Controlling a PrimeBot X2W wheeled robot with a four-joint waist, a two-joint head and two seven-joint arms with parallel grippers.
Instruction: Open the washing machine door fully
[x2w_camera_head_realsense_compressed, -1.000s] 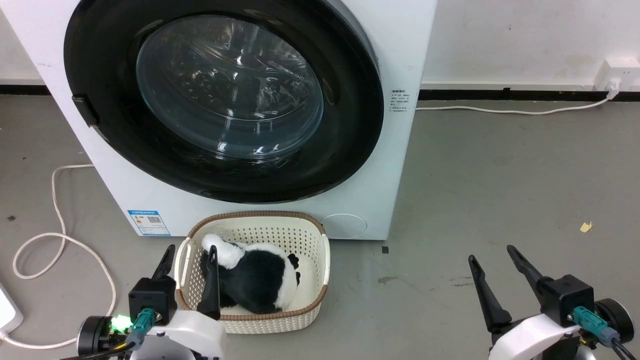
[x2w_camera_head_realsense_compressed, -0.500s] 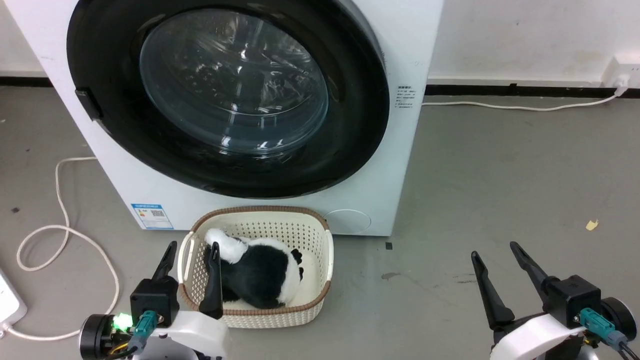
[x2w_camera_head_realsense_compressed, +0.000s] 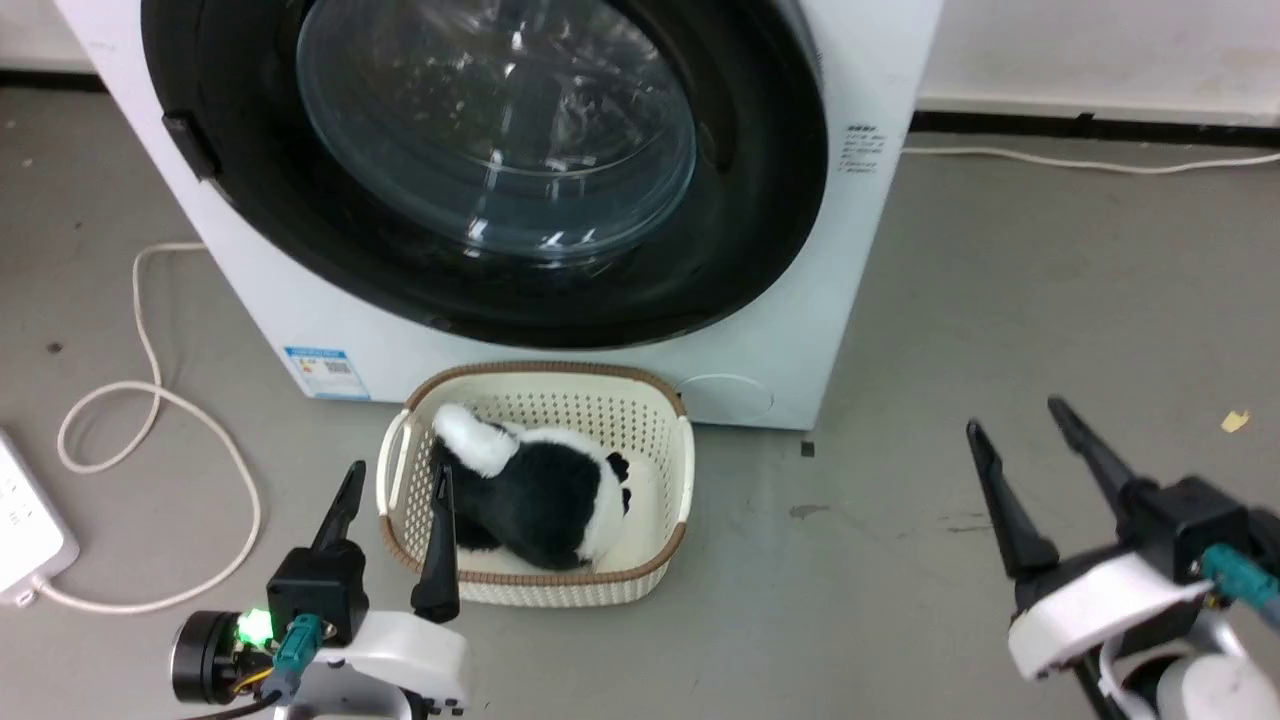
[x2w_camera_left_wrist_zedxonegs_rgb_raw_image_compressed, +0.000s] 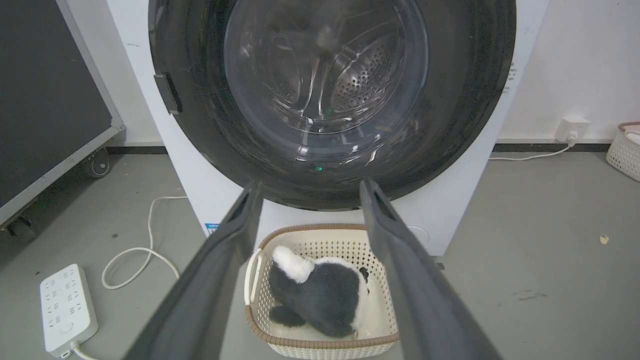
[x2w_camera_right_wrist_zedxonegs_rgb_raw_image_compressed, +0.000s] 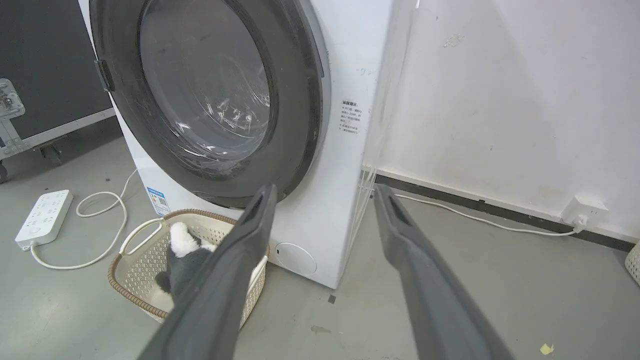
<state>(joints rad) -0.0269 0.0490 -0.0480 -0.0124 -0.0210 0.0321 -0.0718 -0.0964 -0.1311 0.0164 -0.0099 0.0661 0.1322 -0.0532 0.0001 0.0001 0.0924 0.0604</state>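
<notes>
The washing machine door (x2w_camera_head_realsense_compressed: 480, 170) is a big round door with a glossy black ring and a bulging glass window (x2w_camera_left_wrist_zedxonegs_rgb_raw_image_compressed: 325, 80), lying flat against the white machine front (x2w_camera_right_wrist_zedxonegs_rgb_raw_image_compressed: 345, 65). A small dark latch tab (x2w_camera_head_realsense_compressed: 190, 142) sits on its left edge. My left gripper (x2w_camera_head_realsense_compressed: 398, 472) is open low at the left, its fingers over the left rim of the basket, well below the door (x2w_camera_left_wrist_zedxonegs_rgb_raw_image_compressed: 330, 100). My right gripper (x2w_camera_head_realsense_compressed: 1015, 417) is open over the floor, right of the machine. In the wrist views the left gripper (x2w_camera_left_wrist_zedxonegs_rgb_raw_image_compressed: 311, 185) and the right gripper (x2w_camera_right_wrist_zedxonegs_rgb_raw_image_compressed: 326, 190) both hold nothing.
A cream basket (x2w_camera_head_realsense_compressed: 680, 470) holding a black and white plush toy (x2w_camera_head_realsense_compressed: 545, 490) stands on the floor right under the door. A white power strip (x2w_camera_head_realsense_compressed: 25, 520) and looped cable (x2w_camera_head_realsense_compressed: 150, 400) lie at left. A black wheeled case (x2w_camera_left_wrist_zedxonegs_rgb_raw_image_compressed: 50, 100) stands left; the wall with a socket (x2w_camera_right_wrist_zedxonegs_rgb_raw_image_compressed: 582, 210) lies right.
The whole head view has shifted, so the camera moved; the machine and basket now sit higher and further right. The right gripper has risen somewhat in the view and looks blurred. The door looks unchanged.
</notes>
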